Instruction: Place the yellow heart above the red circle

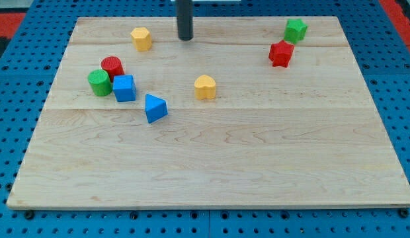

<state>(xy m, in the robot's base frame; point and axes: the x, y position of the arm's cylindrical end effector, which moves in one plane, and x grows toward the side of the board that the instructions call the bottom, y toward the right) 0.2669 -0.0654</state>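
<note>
While my tip (185, 38) touches nothing, yellow heart (205, 86) well below

Pale wooden board (211, 165) carries eight blocks — yellow heart (205, 86), red circle (112, 67) among them.

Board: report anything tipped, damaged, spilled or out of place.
Nothing stands out. All eight blocks sit flat on the wooden board, none damaged or over an edge. The red circle, green cylinder and blue cube crowd together at the view's left. My tip touches no block.
</note>
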